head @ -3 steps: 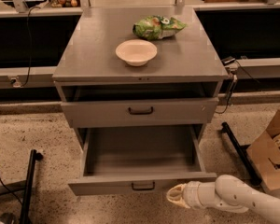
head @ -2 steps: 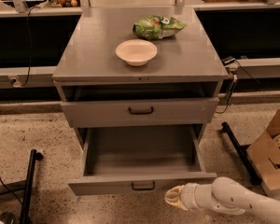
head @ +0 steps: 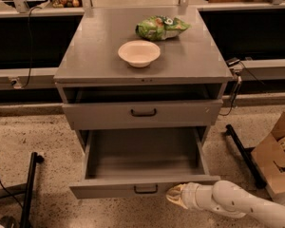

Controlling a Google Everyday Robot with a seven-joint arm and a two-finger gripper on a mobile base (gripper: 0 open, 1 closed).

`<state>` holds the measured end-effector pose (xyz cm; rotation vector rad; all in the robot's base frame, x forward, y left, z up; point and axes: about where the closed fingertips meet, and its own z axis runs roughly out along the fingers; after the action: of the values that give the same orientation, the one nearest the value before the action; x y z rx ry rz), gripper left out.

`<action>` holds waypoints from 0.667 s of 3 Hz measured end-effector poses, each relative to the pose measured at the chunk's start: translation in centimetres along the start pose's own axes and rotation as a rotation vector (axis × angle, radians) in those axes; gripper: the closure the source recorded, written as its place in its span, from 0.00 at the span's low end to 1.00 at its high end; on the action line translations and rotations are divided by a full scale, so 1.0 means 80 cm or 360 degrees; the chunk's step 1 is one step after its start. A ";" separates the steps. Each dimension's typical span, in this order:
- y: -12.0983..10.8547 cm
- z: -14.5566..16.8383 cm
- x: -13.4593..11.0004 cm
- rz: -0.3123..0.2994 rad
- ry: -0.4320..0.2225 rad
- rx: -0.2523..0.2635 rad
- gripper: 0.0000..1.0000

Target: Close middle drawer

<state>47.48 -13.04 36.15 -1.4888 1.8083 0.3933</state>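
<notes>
gripper (head: pixel 175 196), jaws apparently pressed together, sits low and right of the open drawer (head: pixel 109 191) handle (head: pixel 146 189), so an off-centre push may skew and jam it.

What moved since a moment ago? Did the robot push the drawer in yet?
Hardly anything. The gripper sits low by the right end of the open drawer, maybe a hair further left than before. The drawer is pulled out just as far, not pushed in yet. The white bowl and green bag on the cabinet top have not moved.
</notes>
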 end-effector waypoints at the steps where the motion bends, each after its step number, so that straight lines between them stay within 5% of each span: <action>1: -0.024 0.001 -0.005 -0.0008 -0.0006 0.0051 1.00; 2: -0.066 0.001 -0.012 -0.0031 -0.0008 0.0091 1.00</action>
<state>52.47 -13.80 37.90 -1.4637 1.7849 0.3327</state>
